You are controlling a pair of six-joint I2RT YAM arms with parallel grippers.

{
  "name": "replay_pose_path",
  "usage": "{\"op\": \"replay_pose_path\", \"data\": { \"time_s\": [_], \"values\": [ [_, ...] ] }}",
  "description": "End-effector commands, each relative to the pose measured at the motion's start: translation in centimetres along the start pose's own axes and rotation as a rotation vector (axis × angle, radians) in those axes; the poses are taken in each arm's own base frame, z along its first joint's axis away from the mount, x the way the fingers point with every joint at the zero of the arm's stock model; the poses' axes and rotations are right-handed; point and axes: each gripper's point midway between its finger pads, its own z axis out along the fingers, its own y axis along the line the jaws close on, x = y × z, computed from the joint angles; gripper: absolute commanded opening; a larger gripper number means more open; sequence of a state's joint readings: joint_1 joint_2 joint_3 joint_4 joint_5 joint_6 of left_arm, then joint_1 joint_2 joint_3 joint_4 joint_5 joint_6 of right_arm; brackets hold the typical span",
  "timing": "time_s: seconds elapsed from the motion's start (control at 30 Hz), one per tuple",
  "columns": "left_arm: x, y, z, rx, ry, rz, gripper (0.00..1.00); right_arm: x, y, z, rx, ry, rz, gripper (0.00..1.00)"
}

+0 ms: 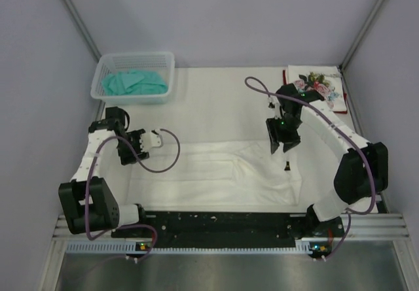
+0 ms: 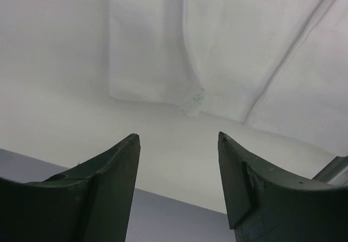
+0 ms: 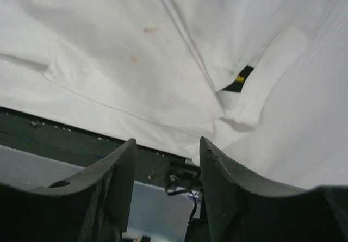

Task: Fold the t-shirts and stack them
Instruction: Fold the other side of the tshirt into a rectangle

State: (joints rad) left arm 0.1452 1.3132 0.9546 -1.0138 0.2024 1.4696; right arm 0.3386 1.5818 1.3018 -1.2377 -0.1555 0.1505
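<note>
White cloth fills both wrist views; the large white t-shirt (image 1: 216, 173) lies spread along the near part of the table (image 1: 216, 95), between the 2 arms, creased, with a long folded band down its middle; no print shows on it. The left gripper (image 2: 178, 137) hangs above the shirt's left end, jaws spread and nothing between them; the right gripper (image 3: 167, 141) hangs over the right end, jaws likewise apart and empty, near the ribbed collar (image 3: 261, 98) and a small dark label (image 3: 239, 79). The rose-print shirt (image 1: 319, 85) sits folded at the far right corner, well apart; a basket (image 1: 105, 85) at the far left holds teal cloth (image 1: 134, 82).

We judge the step in hand to be the next fold of the white shirt, with neither end gripped yet. To do it well, we lower both grippers onto matching edges, 1 at each end; we pinch every layer of the fold, not just the top one; we lift only enough to free the cloth and carry both ends together so it stays taut; we lay edge on edge before letting go. The near hem lies beside the black rail (image 1: 216, 220), so dragging towards us could pull it off the table.
</note>
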Motion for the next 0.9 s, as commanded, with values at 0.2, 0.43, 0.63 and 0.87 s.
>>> {"op": "replay_pose_path", "data": {
  "time_s": [0.2,0.43,0.63,0.87],
  "values": [
    [-2.7,2.3,1.1,-0.007,-0.149,-0.15,0.58,-12.0,2.7,3.6,-0.059,-0.282,-0.047,0.47],
    [-0.7,3.2,4.1,0.007,-0.078,-0.187,0.59,-14.6,3.7,6.6,-0.076,-0.267,-0.081,0.46],
    [-0.8,1.5,5.4,0.08,-0.1,-0.175,0.6,-13.0,4.1,8.8,-0.1,-0.192,-0.095,0.38],
    [-0.6,0.6,5.9,0.122,-0.094,-0.173,0.48,-12.4,5.0,8.5,-0.152,-0.18,-0.101,0.19]
  ]
}}
